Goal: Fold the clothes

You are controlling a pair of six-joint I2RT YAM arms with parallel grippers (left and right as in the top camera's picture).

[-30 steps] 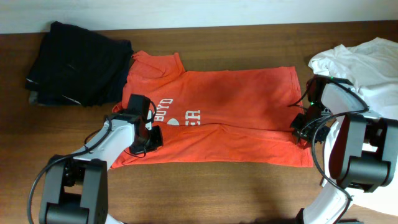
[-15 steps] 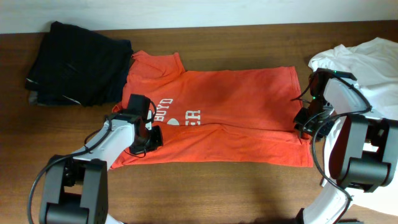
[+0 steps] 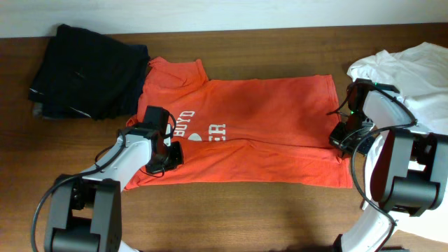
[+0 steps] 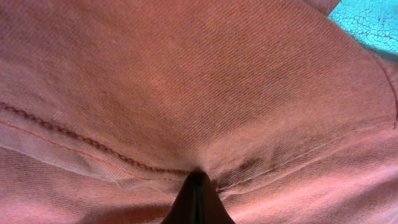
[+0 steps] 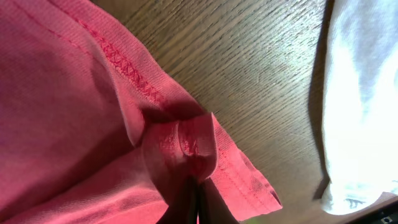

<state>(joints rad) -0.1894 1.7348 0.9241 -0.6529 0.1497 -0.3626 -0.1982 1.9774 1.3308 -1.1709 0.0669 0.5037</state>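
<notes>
Legibly, white "BOYD" and "ER" lettering [image 3: 201, 129] on the orange-red T-shirt [image 3: 273, 112].

orange-red T-shirt [image 3: 266, 119]: 1 | white T-shirt [image 3: 420, 70]: 1 | black garment pile [image 3: 87, 70]: 1 | arms: 2, left arm [image 3: 129, 150], right arm [image 3: 383, 119]

White lettering [image 3: 201, 129] on orange-red cotton T-shirt [image 3: 273, 112]: only "BOYD" and "ER" legible, rest out of sight. Plain white cotton T-shirt [image 3: 413, 63] cut off by overhead view's right edge. Black cloth heap [image 3: 87, 70]: garment type unclear. Left gripper [image 4: 198, 198], right gripper [image 5: 198, 199]: only dark tips show in the wrist views, pinched into orange cloth.
</notes>
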